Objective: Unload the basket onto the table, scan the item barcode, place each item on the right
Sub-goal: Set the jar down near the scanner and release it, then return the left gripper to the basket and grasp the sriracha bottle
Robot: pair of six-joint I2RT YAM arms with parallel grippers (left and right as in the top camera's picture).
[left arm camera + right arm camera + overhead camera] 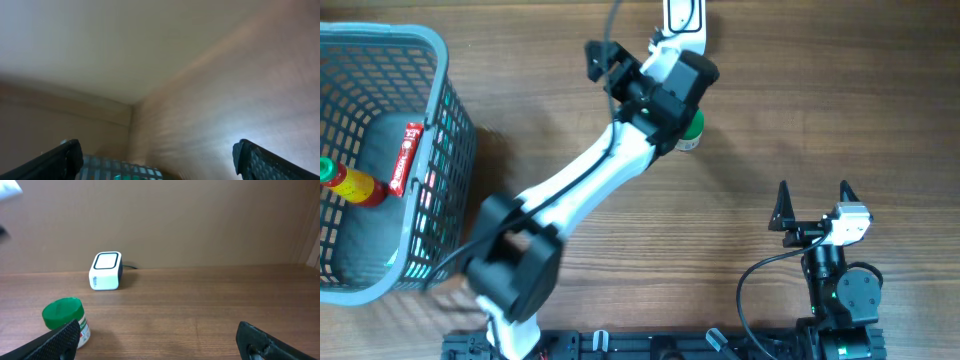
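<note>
Left gripper (157,162) gapes wide above a round green-lidded jar (62,315); right gripper (814,200) gapes wide, facing a boxy, round-cornered white scanner (106,270).

basket (448,105): 1, upper left; yellow bottle (353,185): 1, in basket; red packet (368,215): 1, in basket; green-lidded jar (63,316): 1; white scanner (106,270): 1; grippers: 2, left gripper (157,149), right gripper (814,198)

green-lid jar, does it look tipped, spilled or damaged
Nothing stands out: the green-lid jar stands upright with its lid on, apart from the white scanner, with nothing spilled around it.
</note>
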